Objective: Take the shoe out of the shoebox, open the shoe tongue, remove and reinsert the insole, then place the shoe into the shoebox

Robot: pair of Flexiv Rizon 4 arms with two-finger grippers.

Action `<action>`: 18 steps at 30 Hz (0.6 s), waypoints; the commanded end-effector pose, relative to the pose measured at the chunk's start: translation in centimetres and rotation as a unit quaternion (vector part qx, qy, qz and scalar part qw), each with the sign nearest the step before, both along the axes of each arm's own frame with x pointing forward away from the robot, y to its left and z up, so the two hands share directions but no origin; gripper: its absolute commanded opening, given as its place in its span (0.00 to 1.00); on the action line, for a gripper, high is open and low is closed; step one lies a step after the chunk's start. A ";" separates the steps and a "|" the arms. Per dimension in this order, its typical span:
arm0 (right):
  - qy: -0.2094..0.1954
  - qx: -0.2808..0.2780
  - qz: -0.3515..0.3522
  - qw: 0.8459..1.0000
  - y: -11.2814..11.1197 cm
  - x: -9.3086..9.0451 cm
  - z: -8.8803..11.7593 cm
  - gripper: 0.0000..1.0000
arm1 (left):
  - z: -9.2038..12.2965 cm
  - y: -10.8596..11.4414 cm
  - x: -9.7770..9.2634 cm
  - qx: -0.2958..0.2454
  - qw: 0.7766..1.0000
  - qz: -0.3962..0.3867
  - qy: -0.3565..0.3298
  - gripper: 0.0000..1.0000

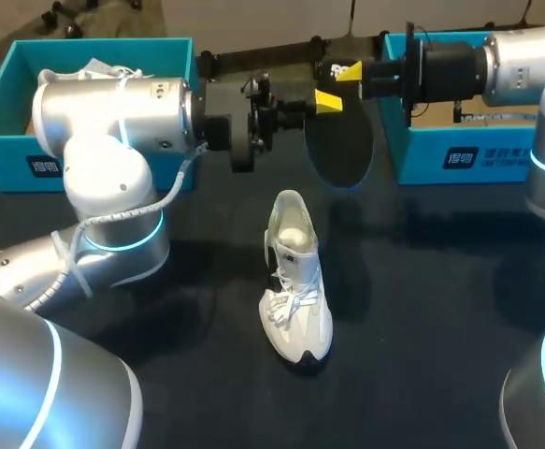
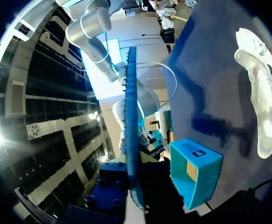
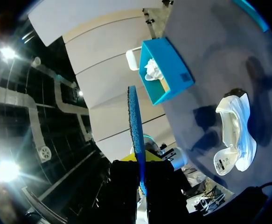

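Two teal shoeboxes stand along the far edge of the table (image 1: 440, 309). The left shoebox (image 1: 1, 154) sits at the far left corner and holds something white and crumpled (image 1: 94, 70). I cannot tell whether it is paper or a second shoe, since the left arm covers much of it. The right shoebox (image 1: 422, 159) sits toward the far right corner, with brown card showing on its inner wall. The right arm hides most of the inside.

The white shoe (image 1: 295, 281) is outside both boxes. It stands on its sole near the middle of the table, toe toward the near edge and heel toward the far edge, with the laces loose and the mouth gaping.

The dark insole (image 1: 339, 145) hangs in the air over the far middle of the table, between the boxes and well apart from the shoe. The left gripper (image 1: 326, 101) comes in from the left and is clamped on the insole's left edge near its far end. The right gripper (image 1: 347, 71) comes in from the right and pinches the same end. In each wrist view the insole (image 3: 136, 126) runs edge-on between that gripper's narrow jaws.
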State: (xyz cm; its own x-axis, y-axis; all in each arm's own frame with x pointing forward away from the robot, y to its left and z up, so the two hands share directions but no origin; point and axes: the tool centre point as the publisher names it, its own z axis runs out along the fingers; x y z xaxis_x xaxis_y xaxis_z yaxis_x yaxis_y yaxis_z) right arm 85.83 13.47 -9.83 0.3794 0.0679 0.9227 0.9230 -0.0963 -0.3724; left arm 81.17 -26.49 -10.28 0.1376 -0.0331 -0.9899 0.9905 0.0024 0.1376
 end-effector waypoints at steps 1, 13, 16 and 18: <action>-0.001 0.001 -0.001 1.000 0.2 0.0 -0.1 0.00 | -0.1 -0.2 0.0 -0.003 1.000 0.001 0.001 0.00; -0.071 -0.019 0.015 0.997 -1.0 -0.9 -0.1 1.00 | 0.4 0.9 0.3 -0.011 1.000 0.006 0.019 0.00; -0.087 -0.019 0.019 0.996 -1.3 -1.5 0.0 1.00 | 0.3 1.4 0.5 -0.011 0.999 0.008 0.029 0.00; -0.102 -0.018 0.020 0.994 -1.9 -1.9 0.1 1.00 | 0.3 1.7 0.6 -0.012 0.999 0.011 0.038 0.00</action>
State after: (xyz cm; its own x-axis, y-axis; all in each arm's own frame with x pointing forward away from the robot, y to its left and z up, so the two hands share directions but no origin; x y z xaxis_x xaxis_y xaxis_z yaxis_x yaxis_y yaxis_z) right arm 84.70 12.42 -9.88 0.1914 0.1178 0.9744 0.9808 -0.0620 -0.1851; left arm 82.09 -25.40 -10.05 0.0633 -0.0568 -0.9964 0.9978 0.0219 0.0621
